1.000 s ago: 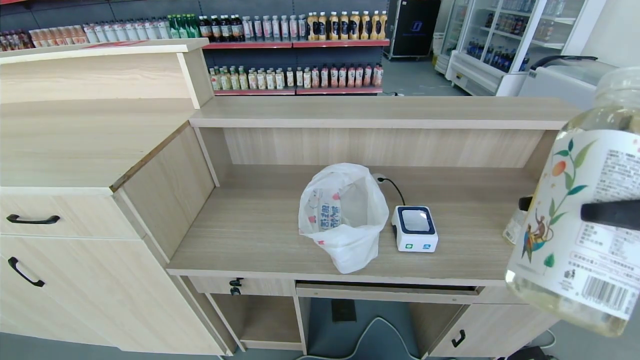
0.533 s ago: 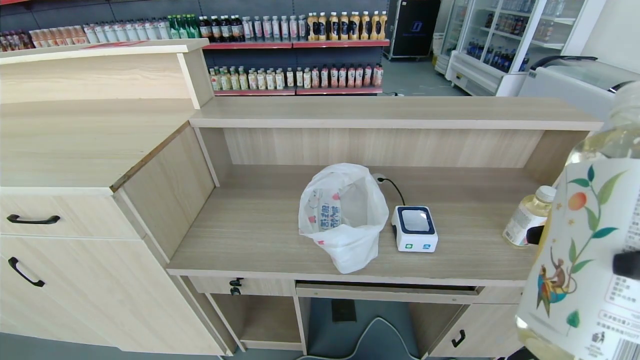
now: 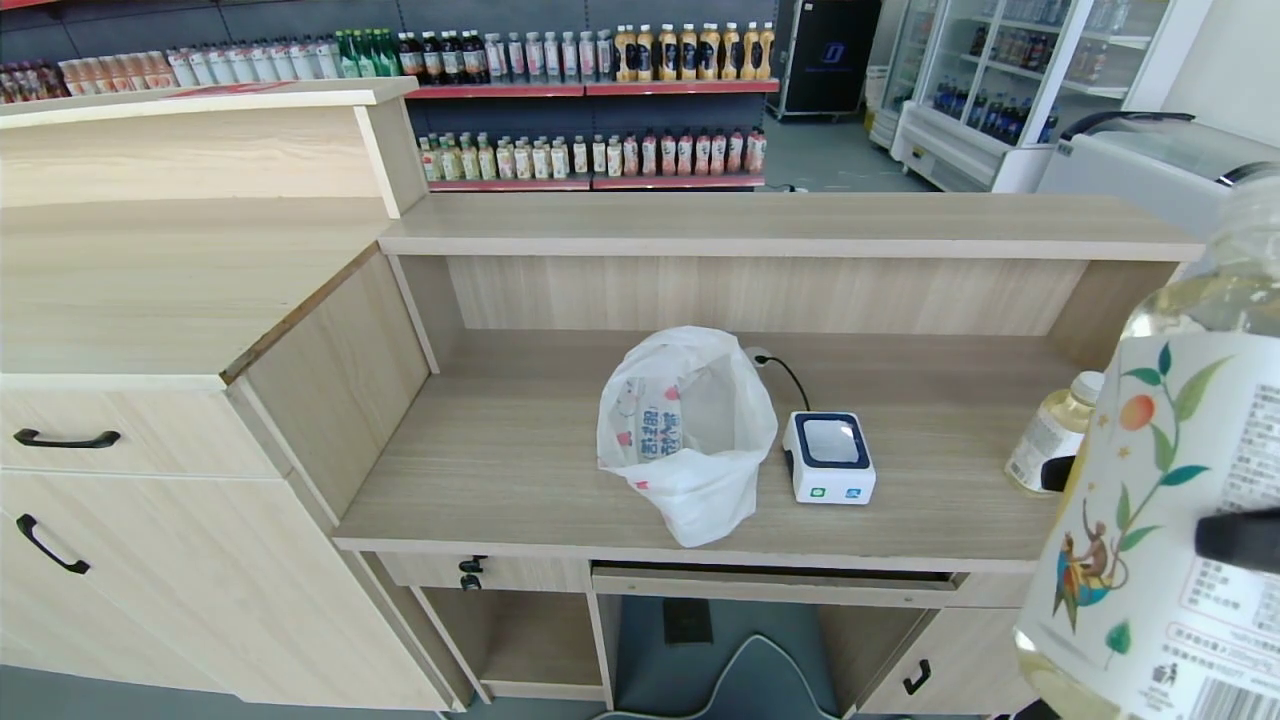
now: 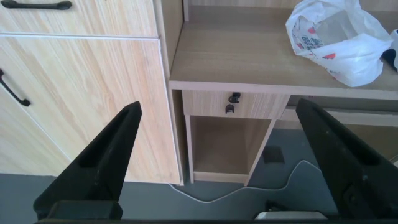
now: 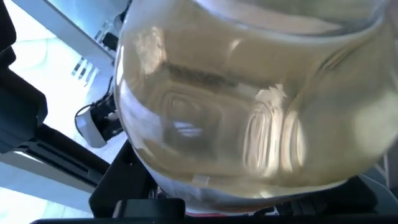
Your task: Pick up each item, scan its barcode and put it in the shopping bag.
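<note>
My right gripper [image 3: 1145, 508] is clamped on a clear bottle [image 3: 1180, 400] of pale yellow drink, held up close to the head camera at the near right, well off the counter [image 3: 520, 470]. The bottle leans a little to the right. Its white label carries a green leafy sprig, an orange fruit and a small monkey figure, with a barcode [image 3: 1225, 700] at the lower edge; I can't make out the fine print. From the right wrist I look across at the bottle's rounded shoulder [image 5: 249, 106].

A second, smaller bottle [image 3: 1050, 440] of the same pale drink stands at the counter's right end, partly hidden behind the held one. Mid-counter, a white plastic shopping bag [image 3: 690, 430] stands open. The white scanner [image 3: 828, 457] lies just to the bag's right, its cable running to the far wall.

My left gripper [image 4: 217, 162] hangs low at the near left of the counter, fingers spread wide, holding nothing.

Shelves of bottled drinks [image 3: 590, 50] line the far wall.
</note>
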### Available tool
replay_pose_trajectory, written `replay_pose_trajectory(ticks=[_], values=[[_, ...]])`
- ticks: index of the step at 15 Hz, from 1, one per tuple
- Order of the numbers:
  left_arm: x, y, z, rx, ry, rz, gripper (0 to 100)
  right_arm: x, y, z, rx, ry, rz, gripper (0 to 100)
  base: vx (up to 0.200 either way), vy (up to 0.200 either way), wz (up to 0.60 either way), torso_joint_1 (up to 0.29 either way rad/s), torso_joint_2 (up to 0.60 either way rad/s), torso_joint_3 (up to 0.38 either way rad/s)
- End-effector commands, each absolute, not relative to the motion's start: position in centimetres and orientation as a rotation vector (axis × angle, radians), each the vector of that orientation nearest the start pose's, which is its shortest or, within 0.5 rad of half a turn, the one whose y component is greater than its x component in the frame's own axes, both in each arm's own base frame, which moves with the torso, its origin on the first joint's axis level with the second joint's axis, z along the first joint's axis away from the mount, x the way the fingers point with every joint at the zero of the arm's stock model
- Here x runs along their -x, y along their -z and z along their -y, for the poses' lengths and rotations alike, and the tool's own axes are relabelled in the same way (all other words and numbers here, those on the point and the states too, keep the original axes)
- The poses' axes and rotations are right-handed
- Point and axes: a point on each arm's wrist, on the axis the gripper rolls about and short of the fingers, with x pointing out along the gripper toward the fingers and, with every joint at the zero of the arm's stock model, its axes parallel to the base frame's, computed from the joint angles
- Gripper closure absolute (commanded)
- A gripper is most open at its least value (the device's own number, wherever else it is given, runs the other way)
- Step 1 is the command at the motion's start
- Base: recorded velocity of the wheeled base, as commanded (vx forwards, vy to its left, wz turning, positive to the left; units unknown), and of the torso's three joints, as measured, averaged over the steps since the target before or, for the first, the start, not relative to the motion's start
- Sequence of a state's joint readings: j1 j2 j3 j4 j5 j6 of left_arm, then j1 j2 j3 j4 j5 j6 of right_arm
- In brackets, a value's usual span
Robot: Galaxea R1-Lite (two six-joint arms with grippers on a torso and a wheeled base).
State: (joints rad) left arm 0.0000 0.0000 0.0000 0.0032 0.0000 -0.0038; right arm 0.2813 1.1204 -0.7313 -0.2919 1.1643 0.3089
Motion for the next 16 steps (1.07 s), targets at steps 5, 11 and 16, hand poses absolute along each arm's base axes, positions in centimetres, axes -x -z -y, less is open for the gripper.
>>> replay_pose_trajectory(ticks=[5,11,16], values=[[2.3,-7.5,0.0,0.005,0.0,-0.003,0,-21.8,-23.2,-5.4,0.094,-0.605,-0.117,100,0.0,0.0,0.0,0.0,0.0,0.0],[2.3,-7.5,0.0,0.005,0.0,-0.003,0,-24.5,-17.2,1.8,0.636,-0.23,-0.115,100,0.0,0.0,0.0,0.0,0.0,0.0],[2.3,-7.5,0.0,0.005,0.0,-0.003,0,-24.9,-17.0,4.2,0.878,-0.129,-0.062,100,0.0,0.0,0.0,0.0,0.0,0.0]])
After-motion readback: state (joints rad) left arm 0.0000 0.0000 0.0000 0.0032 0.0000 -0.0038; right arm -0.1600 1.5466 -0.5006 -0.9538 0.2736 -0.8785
